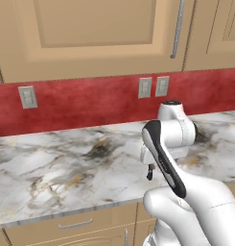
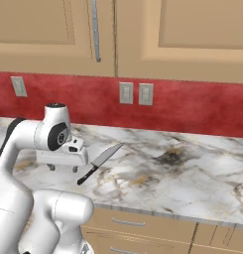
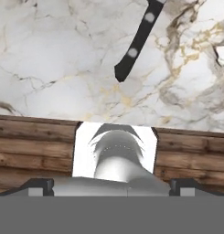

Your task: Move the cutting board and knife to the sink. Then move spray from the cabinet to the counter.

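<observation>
**Item counts on and around the tabletop**

One knife lies on one marble tabletop. Three wall outlets sit on the red backsplash, two paired toward 3 o'clock. One long cabinet-door handle hangs at 12 o'clock; two drawer pulls show at 6 o'clock.

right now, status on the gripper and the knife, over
Gripper open, holding nothing, low over the counter. Knife flat on the marble beside it, handle toward the front edge. Nothing between them.
</observation>
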